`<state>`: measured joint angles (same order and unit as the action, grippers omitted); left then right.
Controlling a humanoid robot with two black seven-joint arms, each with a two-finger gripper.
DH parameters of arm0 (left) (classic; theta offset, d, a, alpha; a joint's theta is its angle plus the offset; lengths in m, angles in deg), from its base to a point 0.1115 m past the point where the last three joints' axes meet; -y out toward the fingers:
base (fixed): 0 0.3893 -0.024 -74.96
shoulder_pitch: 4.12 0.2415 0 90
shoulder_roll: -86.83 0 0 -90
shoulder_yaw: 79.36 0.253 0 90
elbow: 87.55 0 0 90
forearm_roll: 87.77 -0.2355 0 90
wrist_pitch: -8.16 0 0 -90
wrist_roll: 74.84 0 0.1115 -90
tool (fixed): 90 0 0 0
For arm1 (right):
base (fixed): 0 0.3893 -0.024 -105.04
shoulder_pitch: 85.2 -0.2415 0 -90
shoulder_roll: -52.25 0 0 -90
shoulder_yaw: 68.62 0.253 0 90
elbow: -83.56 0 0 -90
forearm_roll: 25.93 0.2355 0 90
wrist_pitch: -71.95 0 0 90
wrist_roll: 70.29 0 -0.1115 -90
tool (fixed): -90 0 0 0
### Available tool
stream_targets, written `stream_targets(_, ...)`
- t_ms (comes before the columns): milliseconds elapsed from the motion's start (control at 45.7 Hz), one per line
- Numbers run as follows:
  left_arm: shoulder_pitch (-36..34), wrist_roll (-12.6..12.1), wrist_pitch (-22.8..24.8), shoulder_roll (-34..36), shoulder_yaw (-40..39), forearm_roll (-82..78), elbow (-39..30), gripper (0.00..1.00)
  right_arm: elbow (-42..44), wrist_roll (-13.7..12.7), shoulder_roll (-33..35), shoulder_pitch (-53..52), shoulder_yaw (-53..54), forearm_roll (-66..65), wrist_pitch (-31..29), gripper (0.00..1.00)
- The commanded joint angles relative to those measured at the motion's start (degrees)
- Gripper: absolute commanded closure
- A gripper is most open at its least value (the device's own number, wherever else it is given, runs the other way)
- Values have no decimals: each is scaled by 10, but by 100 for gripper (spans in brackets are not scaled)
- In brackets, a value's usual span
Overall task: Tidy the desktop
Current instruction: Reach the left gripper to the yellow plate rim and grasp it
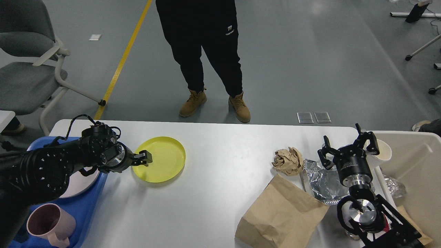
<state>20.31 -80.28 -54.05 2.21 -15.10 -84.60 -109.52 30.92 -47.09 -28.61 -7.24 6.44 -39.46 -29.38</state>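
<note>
White surface fills the lower middle, blue tray hanging at its left edge, beige bin at its right. Left pincer clenched on near-left rim of yellow plate, plate flat on the surface. Right pincer released, fingers spread, hovering over crinkled foil. Crumpled paper ball just left of foil, brown paper bag in front. Pink mug and a white dish in tray. Person in tan boots stands beyond
</note>
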Motion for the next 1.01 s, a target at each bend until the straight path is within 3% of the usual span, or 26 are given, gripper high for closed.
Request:
stream_targets(0,13,1,-3,1,-11,2,0,9,0,0,0,0,0,0,0,0)
stream_targets(219,23,-4,0,1,-40,1,0,19,0,0,0,0,0,0,0,0)
stream_targets(241,23,-11,3,3,-40,0,0,27,0,0,0,0,0,0,0,0)
stream_targets(394,20,-44,36,7,-41,0,0,52,0,0,0,0,0,0,0,0)
stream_targets(525,18,-50,83,10,-41,0,0,77,0,0,0,0,0,0,0,0)
stream_targets(657,17,-51,98,10,-41,0,0,82,0,0,0,0,0,0,0,0)
stream_targets(810,17,-53,122,10,-40,-1,-1,100,0,0,0,0,0,0,0,0)
stream_targets(985,16,-56,132,10,-40,-1,-1,100,0,0,0,0,0,0,0,0)
